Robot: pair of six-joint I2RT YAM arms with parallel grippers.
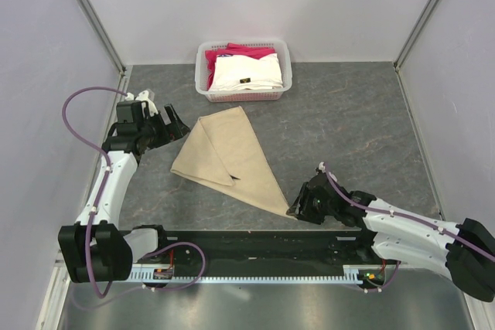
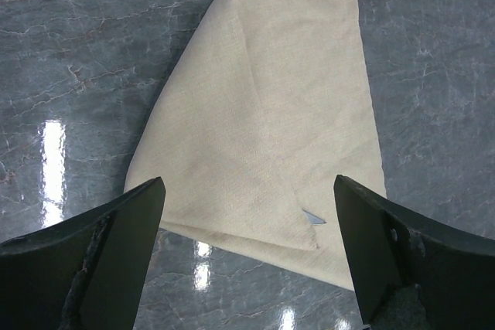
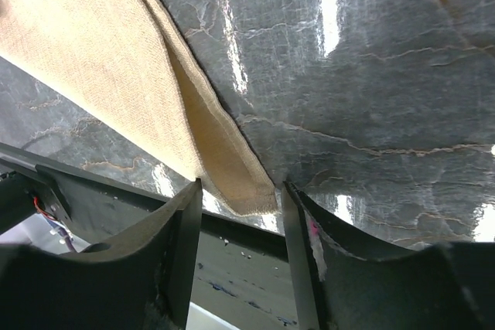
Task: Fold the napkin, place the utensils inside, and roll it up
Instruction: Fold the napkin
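Note:
The tan napkin (image 1: 228, 152) lies folded into a long triangle on the grey table, its narrow tip pointing to the near right. My left gripper (image 1: 176, 125) hovers open at its left edge; in the left wrist view the napkin (image 2: 271, 113) fills the space ahead of the wide-apart left gripper (image 2: 247, 191). My right gripper (image 1: 298, 208) sits low at the near tip. In the right wrist view the napkin's corner (image 3: 240, 183) lies between the jaws of the right gripper (image 3: 238, 187), which stand apart on either side of it. No utensils show in any view.
A white basket (image 1: 244, 96) at the back holds a white folded cloth (image 1: 246, 73) and a pink-red one (image 1: 232, 52). The black base rail (image 1: 255, 245) runs along the near edge, just in front of the napkin's tip. Grey walls close in left, right and back.

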